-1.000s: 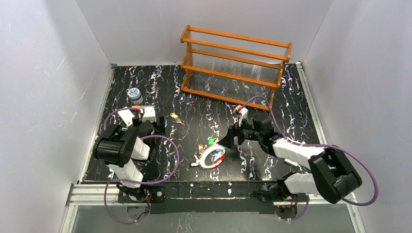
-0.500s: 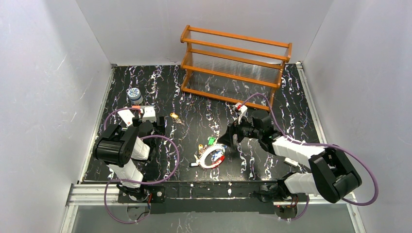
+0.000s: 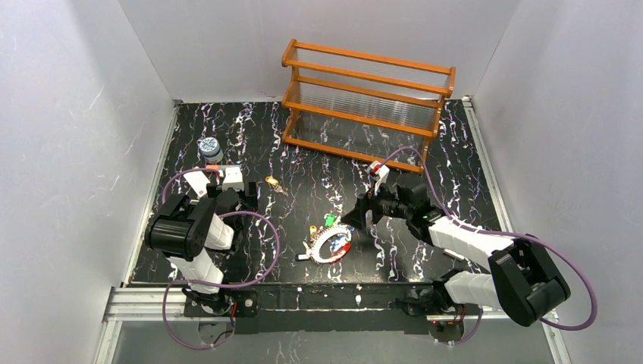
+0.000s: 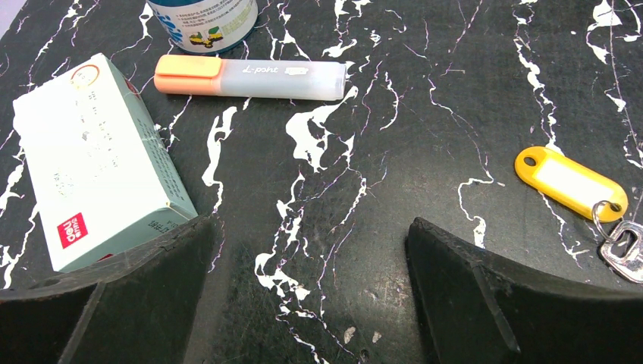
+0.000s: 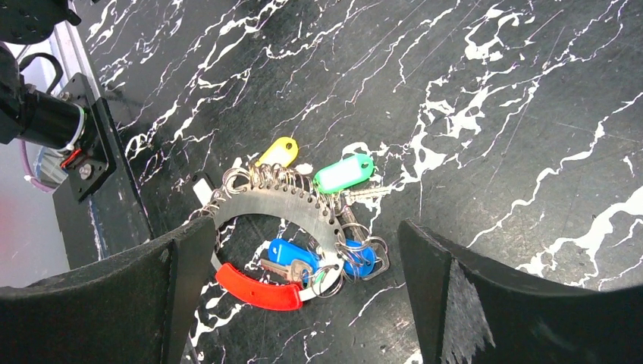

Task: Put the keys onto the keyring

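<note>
The keyring [image 5: 277, 203] lies flat at the desk's [image 3: 227, 129] six o'clock, with several keys [image 5: 345, 173] already threaded on it. The right tool [image 3: 356, 220], released and wide, hovers at its two o'clock, probably lining up a grip. A loose yellow-tagged key [image 4: 570, 182] lies at ten o'clock, beside the released left tool [image 4: 309, 221]. The desk is black and marbled, with white walls [image 3: 76, 114] and a wooden rack [image 3: 368, 91] at twelve.

Left arm [image 3: 199, 250]: stretched forward from its base, wrist kept low.
Left gripper [image 4: 309, 231]: jaws spread wide, nothing clasped between them.
Right arm [image 3: 455, 235]: stretched forward and angled leftward.
Right gripper [image 5: 305, 227]: jaws parted wide, nothing gripped; apparently tilted downward.
</note>
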Tool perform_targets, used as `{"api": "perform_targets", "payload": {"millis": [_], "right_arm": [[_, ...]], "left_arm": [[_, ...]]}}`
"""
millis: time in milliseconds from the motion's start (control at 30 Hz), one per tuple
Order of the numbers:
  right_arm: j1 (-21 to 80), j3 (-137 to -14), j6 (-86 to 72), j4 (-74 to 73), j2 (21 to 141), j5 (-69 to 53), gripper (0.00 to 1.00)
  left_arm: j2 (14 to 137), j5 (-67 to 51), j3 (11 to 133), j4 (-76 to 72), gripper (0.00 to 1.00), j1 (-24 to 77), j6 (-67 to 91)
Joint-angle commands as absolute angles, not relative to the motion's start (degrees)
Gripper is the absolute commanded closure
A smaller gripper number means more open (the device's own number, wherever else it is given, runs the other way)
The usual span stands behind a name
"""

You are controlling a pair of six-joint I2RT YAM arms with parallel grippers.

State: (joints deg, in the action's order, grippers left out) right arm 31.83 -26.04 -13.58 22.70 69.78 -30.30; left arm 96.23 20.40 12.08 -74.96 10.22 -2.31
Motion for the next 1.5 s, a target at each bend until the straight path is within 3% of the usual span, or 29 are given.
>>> {"api": "perform_targets", "payload": {"millis": [0,1467], "right_arm": [[31.47,-27.08,-12.8,21.37,69.13,-30.56,0.01],[31.51,-29.24,-11.63,24.77,77.34,-29.82,0.01]], "left_arm": [[96.06,21.88,12.83,-75.56,0.02,9.93,-1.85],[96.06,21.89,12.83,-75.52,0.02,9.93,-1.85]]}}
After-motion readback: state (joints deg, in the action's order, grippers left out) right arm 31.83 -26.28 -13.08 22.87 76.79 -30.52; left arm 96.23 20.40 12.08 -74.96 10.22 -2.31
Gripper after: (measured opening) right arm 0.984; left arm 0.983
